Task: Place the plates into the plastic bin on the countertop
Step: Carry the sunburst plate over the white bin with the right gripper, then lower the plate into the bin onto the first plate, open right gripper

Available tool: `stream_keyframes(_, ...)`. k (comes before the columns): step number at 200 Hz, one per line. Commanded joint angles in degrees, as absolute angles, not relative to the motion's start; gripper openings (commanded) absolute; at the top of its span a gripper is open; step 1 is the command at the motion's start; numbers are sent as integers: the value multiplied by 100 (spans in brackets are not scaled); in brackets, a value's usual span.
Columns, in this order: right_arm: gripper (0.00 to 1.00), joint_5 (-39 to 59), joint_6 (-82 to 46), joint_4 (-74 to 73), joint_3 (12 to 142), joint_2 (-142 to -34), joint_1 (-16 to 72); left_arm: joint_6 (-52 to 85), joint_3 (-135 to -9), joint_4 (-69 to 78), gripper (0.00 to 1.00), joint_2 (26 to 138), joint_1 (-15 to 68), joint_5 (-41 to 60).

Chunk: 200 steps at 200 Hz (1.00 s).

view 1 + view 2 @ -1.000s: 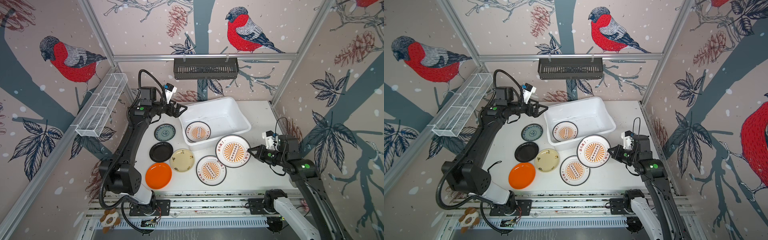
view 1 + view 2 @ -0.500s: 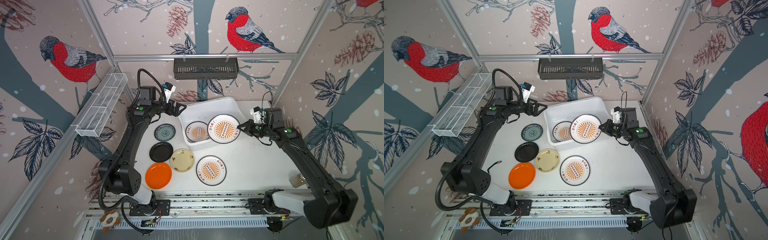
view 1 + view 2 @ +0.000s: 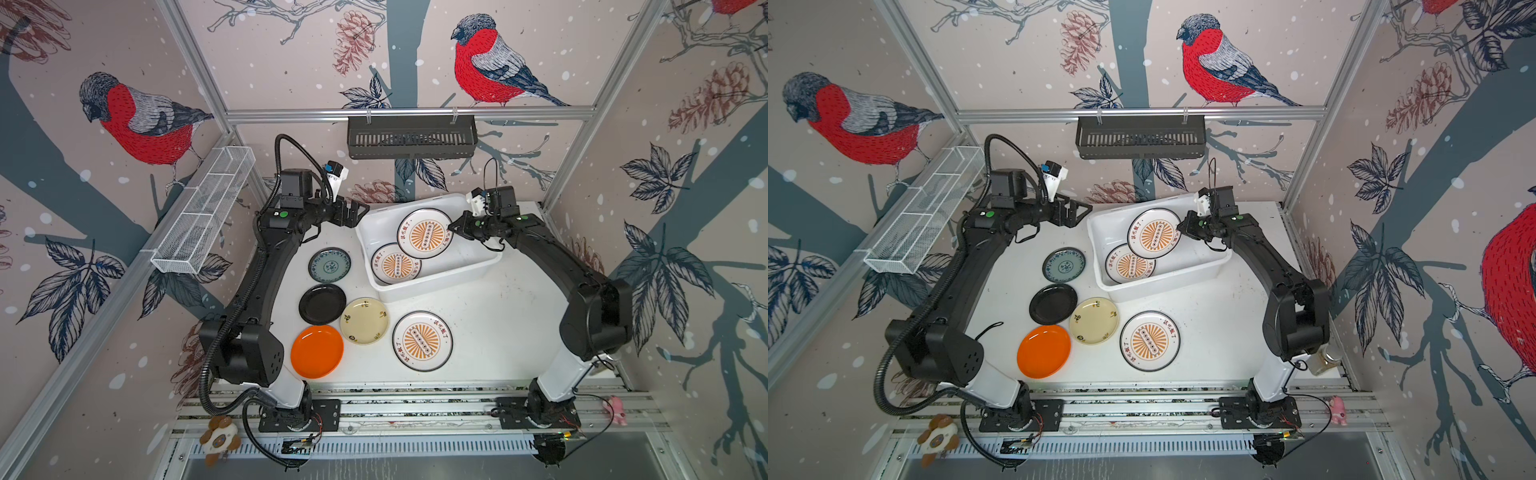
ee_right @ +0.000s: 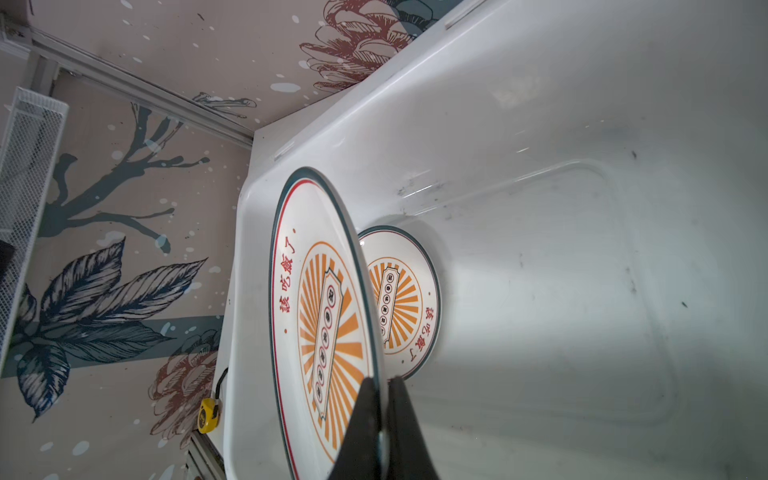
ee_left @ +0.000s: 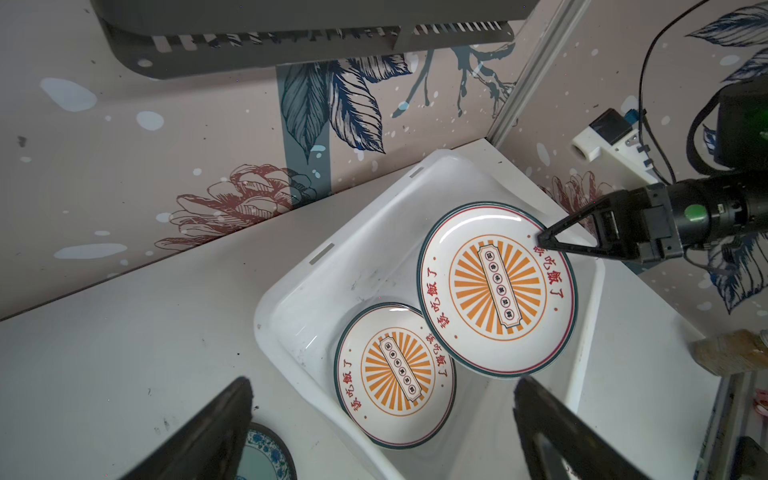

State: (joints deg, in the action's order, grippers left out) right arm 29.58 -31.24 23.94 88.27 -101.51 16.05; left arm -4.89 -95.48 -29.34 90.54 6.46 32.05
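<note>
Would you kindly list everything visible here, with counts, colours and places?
plastic bin: 1, white, back of countertop
held sunburst plate: 1, white-orange, over the bin
binned sunburst plate: 1, white-orange, lying inside bin
loose sunburst plate: 1, white-orange, countertop front
teal plate: 1, teal-patterned, left of bin
black plate: 1, black, before teal plate
cream plate: 1, cream, right of black plate
orange plate: 1, orange, countertop front left
black basket: 1, black, back rail
wire rack: 1, white, left wall
brown plush toy: 1, brown-white, front rail
pink plush toy: 1, pink, front rail
left gripper: 1, black, open, empty, beside bin
right gripper: 1, black, shut on held sunburst plate
</note>
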Motion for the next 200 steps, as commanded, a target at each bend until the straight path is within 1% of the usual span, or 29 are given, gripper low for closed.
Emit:
stream_keyframes(1, 1, 3136, -2808, 2282, 9051, -10422, 1626, -448, -9761, -2969, 97, 9045, 642, 2732)
stream_keyframes(52, 1, 3217, -2328, 2438, 9536, -11277, 1613, -538, -9667, -2754, 97, 8969, 642, 2004)
stream_keyframes(81, 1, 3305, -2205, 2739, 10215, -11853, 1648, -635, -9835, -2727, 97, 9069, 636, 1616)
stream_keyframes(124, 1, 3305, -2094, 3148, 10849, -12194, 1676, -573, -9571, -2596, 97, 8965, 624, 1320)
stream_keyframes(178, 1, 3590, -2390, 3166, 11268, -12658, 1702, -401, -9382, -2331, 97, 8937, 624, 1413)
stream_keyframes(200, 1, 3449, -2280, 3245, 11296, -12751, 1795, -466, -9374, -2113, 96, 8956, 618, 1474)
